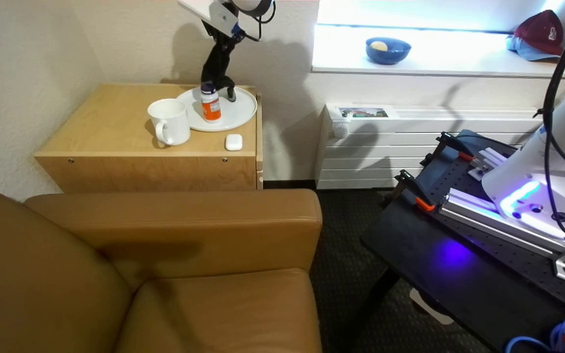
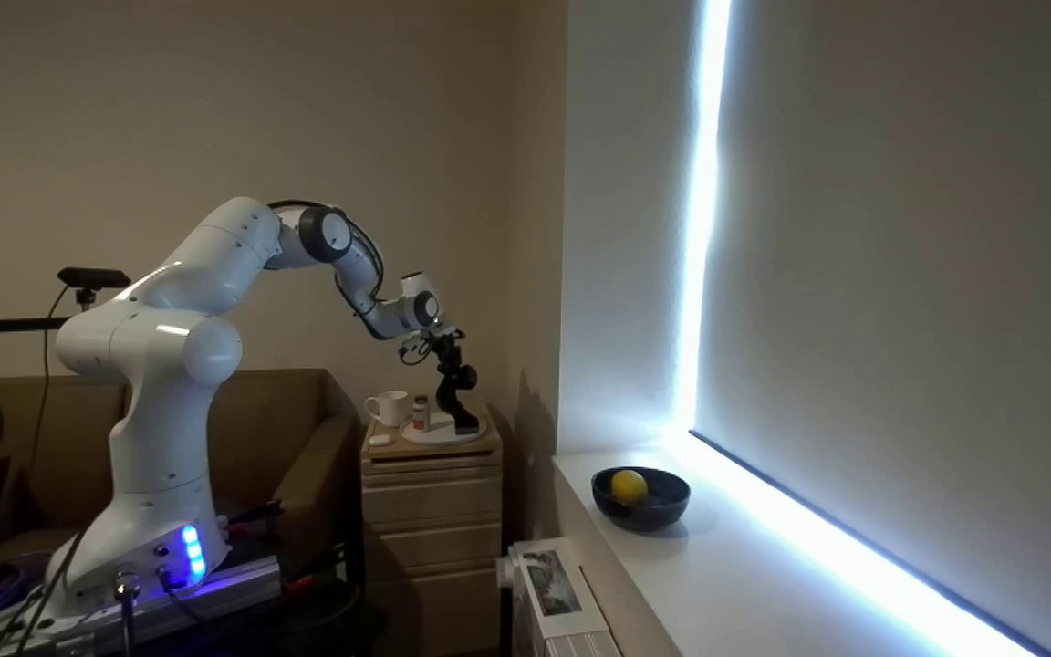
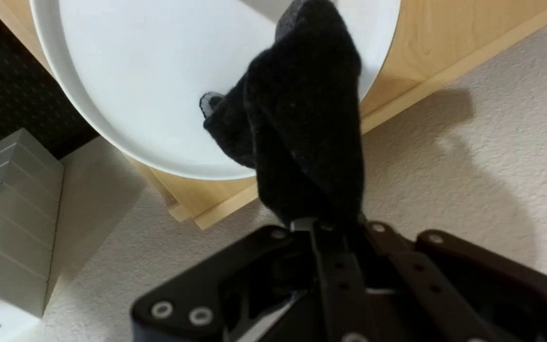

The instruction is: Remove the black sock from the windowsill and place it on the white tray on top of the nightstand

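1. A pale wooden table (image 1: 115, 115) stands beside the wall (image 1: 130, 46), carrying the white tray (image 1: 242, 110).
2. My gripper (image 3: 329, 226) pinches the black sock (image 3: 309, 114) by its upper end; it hangs over the tray, its low end seemingly touching.
3. Swinging sideways, I could knock the bottle (image 1: 211, 106) standing close by.
4. Releasing too near the wall may slump the sock over the tray's rim.

Black sock (image 3: 309, 109) looks like matt cloth to me; white tray (image 3: 155, 76) smooth; nightstand (image 1: 111, 125) grained wood; sofa (image 1: 204, 304), lower left of an exterior view, leather-like with soft sheen; wall (image 3: 525, 137) rough.
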